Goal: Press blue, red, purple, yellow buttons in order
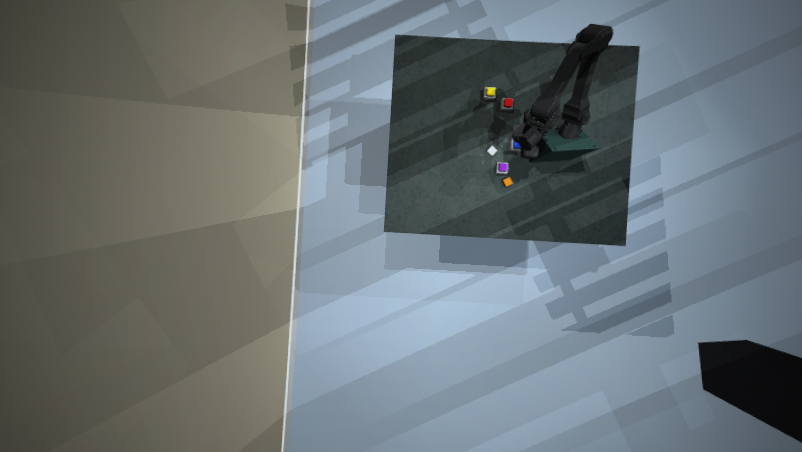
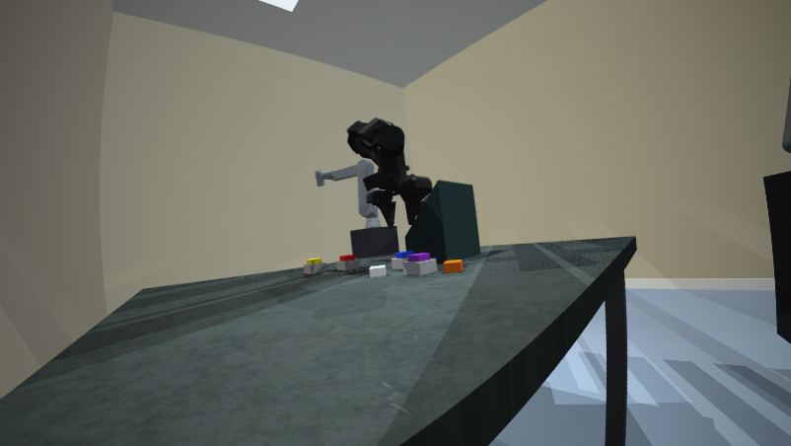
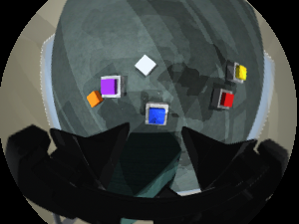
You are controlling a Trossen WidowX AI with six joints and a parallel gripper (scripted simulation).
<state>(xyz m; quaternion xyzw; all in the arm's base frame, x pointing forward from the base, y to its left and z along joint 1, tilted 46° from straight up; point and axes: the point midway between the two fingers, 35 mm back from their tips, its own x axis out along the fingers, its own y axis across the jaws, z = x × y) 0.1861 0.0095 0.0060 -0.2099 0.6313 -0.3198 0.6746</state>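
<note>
My gripper (image 2: 401, 225) (image 3: 156, 127) is open and empty, above the table near the blue button. The blue button (image 1: 516, 144) (image 2: 403, 254) (image 3: 156, 115) is partly hidden by the arm in the top view; in the wrist view it lies just beyond the gap between the fingertips. The purple button (image 1: 502, 167) (image 2: 418, 257) (image 3: 109, 87) stands to its left in the wrist view. The red button (image 1: 508, 103) (image 2: 347, 258) (image 3: 226, 100) and the yellow button (image 1: 490, 91) (image 2: 314, 260) (image 3: 241, 73) stand to the right there. No button is touched by the fingers.
A white block (image 1: 491, 150) (image 2: 378, 271) (image 3: 146, 65) lies between the purple and red buttons. An orange block (image 1: 507, 181) (image 2: 453, 265) (image 3: 94, 99) lies close beside the purple button. A dark green wedge (image 1: 570, 142) (image 2: 459, 221) (image 3: 149, 158) stands behind the blue button, near the arm's base.
</note>
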